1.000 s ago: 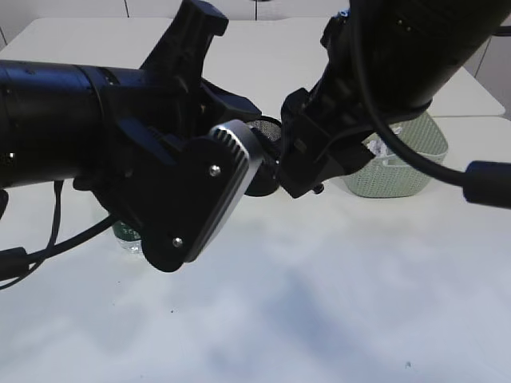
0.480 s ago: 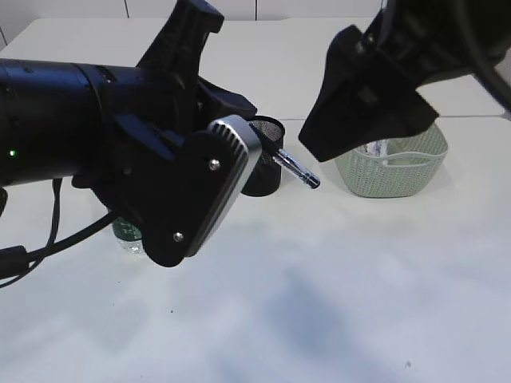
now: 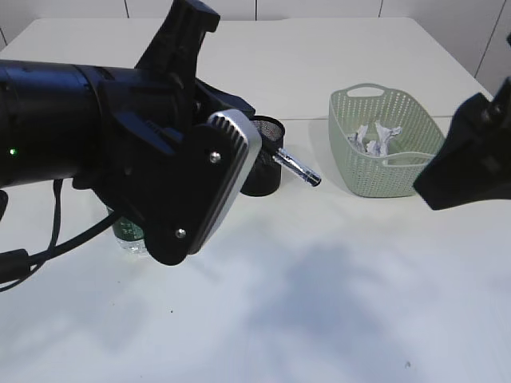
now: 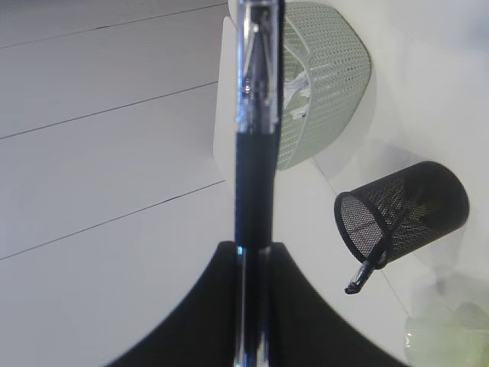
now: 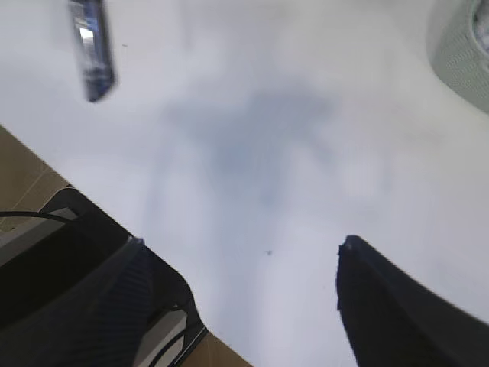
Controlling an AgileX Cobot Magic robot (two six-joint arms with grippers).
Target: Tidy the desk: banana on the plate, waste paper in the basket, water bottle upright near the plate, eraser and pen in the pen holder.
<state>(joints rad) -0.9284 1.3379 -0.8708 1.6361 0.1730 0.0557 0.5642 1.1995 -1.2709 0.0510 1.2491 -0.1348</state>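
Up close, the left arm fills the left half of the exterior view, big and black. Its left gripper is pinching a pen between its two dark fingers. In the left wrist view the pen stands straight up out of the claw, with a clear top part and a dark middle part. In the exterior view the pen's tip pokes out past the arm, just beside the rim of the black mesh pen holder.

The pen holder sits on the white table. In the left wrist view another thin dark thing sticks out of its mouth; I cannot tell what it is.

The green basket stands to the right of the pen holder, well apart from it. Crumpled waste paper lies inside it.

A water bottle peeks out from behind the left arm, mostly hidden.

The right gripper is spread wide and holds nothing. Its two dark fingers hang over bare table. In the exterior view only a dark piece of the right arm shows at the right edge.
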